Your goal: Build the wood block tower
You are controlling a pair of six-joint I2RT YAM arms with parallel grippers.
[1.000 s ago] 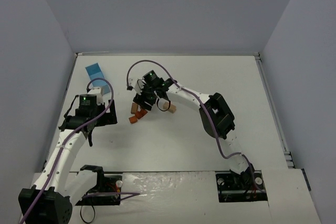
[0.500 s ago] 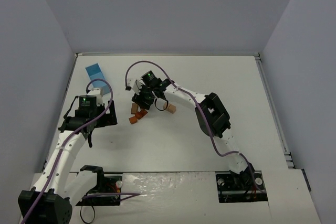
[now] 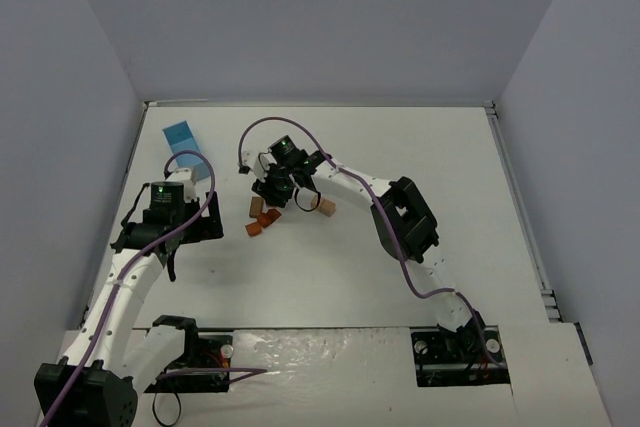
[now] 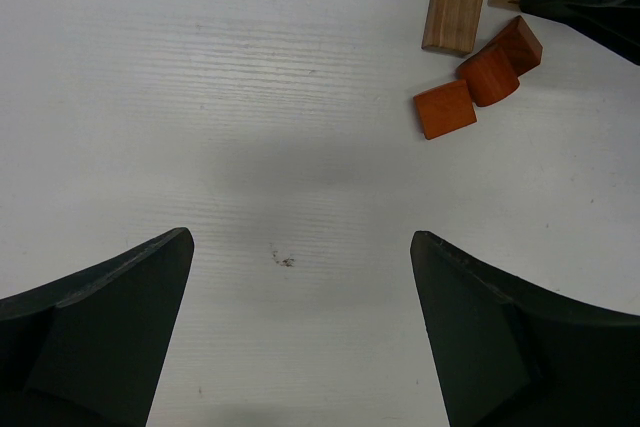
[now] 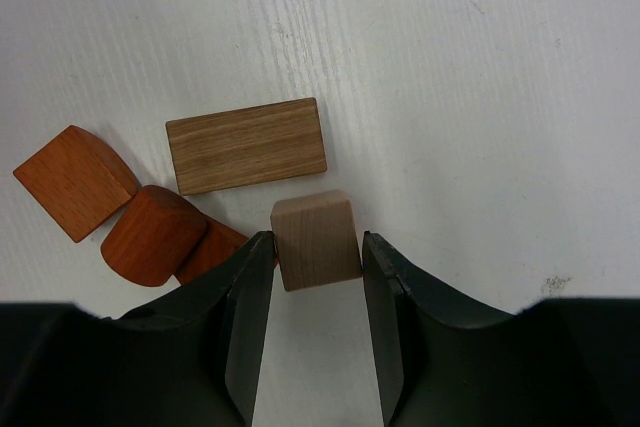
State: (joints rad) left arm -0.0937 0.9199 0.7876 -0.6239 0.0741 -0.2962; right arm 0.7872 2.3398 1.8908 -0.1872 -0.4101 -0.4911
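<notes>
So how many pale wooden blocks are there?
3. A long block lies beside the reddish blocks; a small block sits between the fingers of the right gripper; a third block lies apart, right of that gripper seen from overhead. The arm may hide more.

A robotics lab work cell: a plain white table [image 3: 330,277] fills the middle of the top view, boxed in by bare grey panels [image 3: 320,17] along the top, left and right of the frame. A white left arm [image 3: 125,282] and right arm [image 3: 405,222], trailing purple cables [image 3: 270,125], are bolted to mounting plates [image 3: 440,372] at the bottom edge; the props are small wooden blocks [image 3: 266,217] at centre and a light-blue box [image 3: 180,134] at upper left
</notes>
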